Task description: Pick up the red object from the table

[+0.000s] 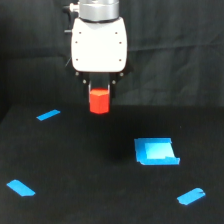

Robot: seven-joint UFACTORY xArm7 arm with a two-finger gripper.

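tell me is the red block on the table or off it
Off it. The red block hangs upright in the gripper, its top clamped between the jaws and its base clear of the black table.

White arm upright, claw (99, 94) pointing down, closed around a load

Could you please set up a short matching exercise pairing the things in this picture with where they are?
Things:
1. red object
2. blue square piece
3. hand
4. table

Places:
A. lying on the table, toward the exterior view's right
B. beneath everything, marked with blue tape strips
C. held in the hand, above the table
D. under the white body, closed on the block

Pairs: 1-C, 2-A, 3-D, 4-B
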